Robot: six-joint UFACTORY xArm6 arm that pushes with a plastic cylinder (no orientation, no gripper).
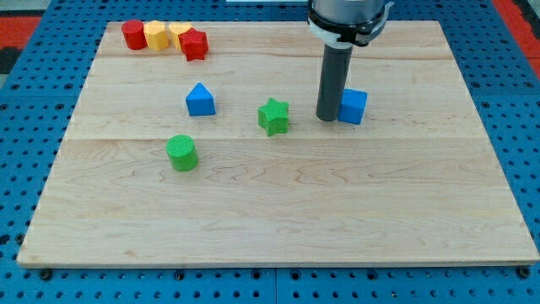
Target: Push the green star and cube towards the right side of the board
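The green star [273,116] lies near the middle of the wooden board [278,219]. The blue cube [353,106] lies to its right. My tip [327,117] stands between them, touching or almost touching the cube's left side, and a short gap right of the star. The rod rises to the view's top.
A blue triangular block [200,100] lies left of the star. A green cylinder [181,153] lies lower left. At the top left corner a red cylinder [133,35], two yellow blocks [156,35] [178,32] and a red star-like block [195,44] are clustered.
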